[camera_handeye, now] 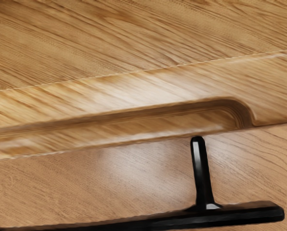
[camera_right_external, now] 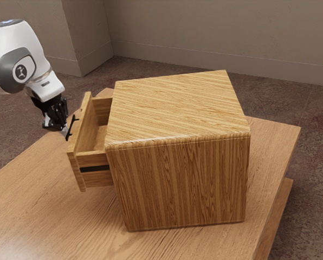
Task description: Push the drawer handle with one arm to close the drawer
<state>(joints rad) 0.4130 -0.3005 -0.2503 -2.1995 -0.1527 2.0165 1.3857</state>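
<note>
Exterior view first, 12 o'clock being straight up in it. We'd call this one unfinished: the drawer (camera_right_external: 94, 161) sticks well out of the cabinet (camera_right_external: 178, 179) toward 9 o'clock, with the gap behind its front (camera_right_external: 83, 130) wide open. Our claw (camera_right_external: 58, 125) is right by the handle (camera_right_external: 71, 129), on its 9 o'clock side, so the reaching part looks pretty much sorted. Whether we're actually touching, we can't tell. Same with the claw itself: no clue from here how far open it is or whether it has hold of anything. What's left, we reckon, is the whole push, toward roughly 3 o'clock, until the front meets the cabinet.

As for the handle, it sits on the outer face of the front, above the table (camera_right_external: 31, 184). Its long axis runs from about 1 o'clock to 7 o'clock, lined up with the front's top edge, and it faces out toward 9, away from the cabinet.

Now the wrist view. We're looking at the handle close up: a black bar, with a post (camera_handeye: 201, 173) joining it nearly square-on, and bare tabletop between the bar and the wood. The bar runs lengthwise along the wooden edge with the scooped groove (camera_handeye: 182, 118), tilted only a touch from it. Claw state? Can't tell here either.
</note>
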